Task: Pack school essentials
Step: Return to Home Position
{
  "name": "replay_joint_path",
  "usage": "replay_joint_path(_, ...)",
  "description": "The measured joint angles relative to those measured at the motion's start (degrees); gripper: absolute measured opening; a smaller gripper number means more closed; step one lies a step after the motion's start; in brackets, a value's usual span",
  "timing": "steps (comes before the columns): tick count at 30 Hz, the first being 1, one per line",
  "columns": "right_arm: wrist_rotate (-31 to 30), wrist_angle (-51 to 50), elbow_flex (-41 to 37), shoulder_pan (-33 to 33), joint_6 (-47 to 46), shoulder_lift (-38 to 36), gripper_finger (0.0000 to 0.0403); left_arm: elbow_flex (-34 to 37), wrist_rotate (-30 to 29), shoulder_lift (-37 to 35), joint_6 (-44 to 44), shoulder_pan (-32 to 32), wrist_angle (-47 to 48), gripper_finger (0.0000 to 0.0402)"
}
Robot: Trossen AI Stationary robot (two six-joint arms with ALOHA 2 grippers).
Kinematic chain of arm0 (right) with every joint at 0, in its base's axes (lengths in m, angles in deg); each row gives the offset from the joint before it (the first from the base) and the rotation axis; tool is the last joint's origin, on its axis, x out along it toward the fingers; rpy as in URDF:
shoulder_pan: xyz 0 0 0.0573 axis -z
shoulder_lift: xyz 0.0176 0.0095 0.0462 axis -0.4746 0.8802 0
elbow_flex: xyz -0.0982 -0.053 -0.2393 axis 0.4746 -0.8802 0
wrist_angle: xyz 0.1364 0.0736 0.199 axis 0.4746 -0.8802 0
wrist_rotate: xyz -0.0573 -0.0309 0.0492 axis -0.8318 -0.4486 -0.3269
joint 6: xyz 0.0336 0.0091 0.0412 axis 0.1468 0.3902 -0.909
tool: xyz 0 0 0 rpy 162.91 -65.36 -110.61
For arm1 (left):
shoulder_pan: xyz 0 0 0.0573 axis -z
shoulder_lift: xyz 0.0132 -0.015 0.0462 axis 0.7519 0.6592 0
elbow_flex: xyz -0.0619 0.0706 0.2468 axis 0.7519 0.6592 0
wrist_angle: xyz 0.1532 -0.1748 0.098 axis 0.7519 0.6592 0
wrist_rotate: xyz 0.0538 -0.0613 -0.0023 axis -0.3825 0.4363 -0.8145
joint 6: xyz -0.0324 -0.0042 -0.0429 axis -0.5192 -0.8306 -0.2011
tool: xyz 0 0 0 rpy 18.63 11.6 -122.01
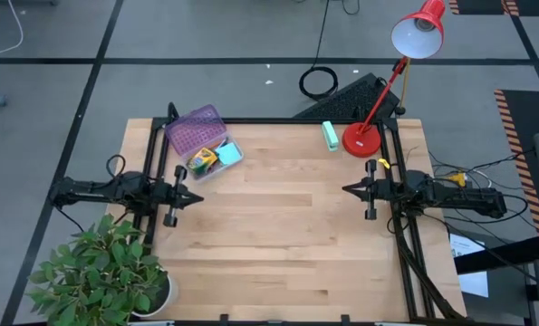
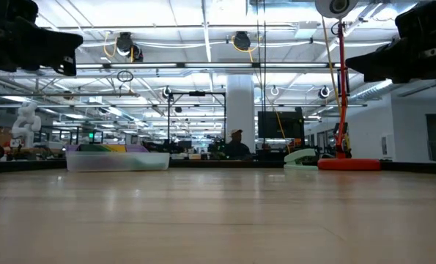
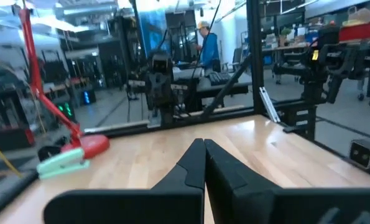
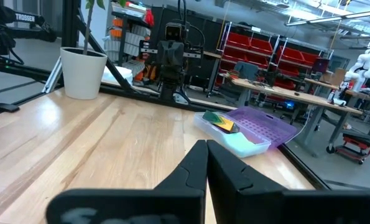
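Both matte claws — left (image 3: 204,163), right (image 4: 206,163) — clenched empty; beyond, perhaps plastic, a perforated purple-lidded stationery set (image 4: 247,132).

One clear case (image 1: 216,160) with a purple lid (image 1: 195,129), one mint-green block (image 1: 330,135), one red lamp (image 1: 363,138), one potted plant (image 1: 106,269).

The high view looks straight down on the whole light wooden table (image 1: 278,226), with the red desk lamp (image 1: 405,63) at the upper right of the frame and the clear tray with a purple lid (image 1: 201,140) at upper left. The low view sits at tabletop height, looking level across the boards into the room, and shares that tray at its left and the lamp at its right. Each wrist view faces across the table toward the opposite arm, the left one taking in the lamp, the right one the tray.
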Motion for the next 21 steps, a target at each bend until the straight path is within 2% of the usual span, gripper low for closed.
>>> replay_joint_path(5,0.0,0.0,0.0,0.0,0.0,0.0,0.0000,0.0,-0.6,0.0,2.1,-2.0,0.7,0.0001)
replay_joint_path(9,0.0,0.0,0.0,0.0,0.0,0.0,0.0000,0.0,-0.2,0.0,0.9,-3.8,4.0,0.0001)
replay_joint_path(21,0.0,0.0,0.0,0.0,0.0,0.0,0.0000,0.0,-0.7,0.6,-2.3,-4.5,4.2,0.0002)
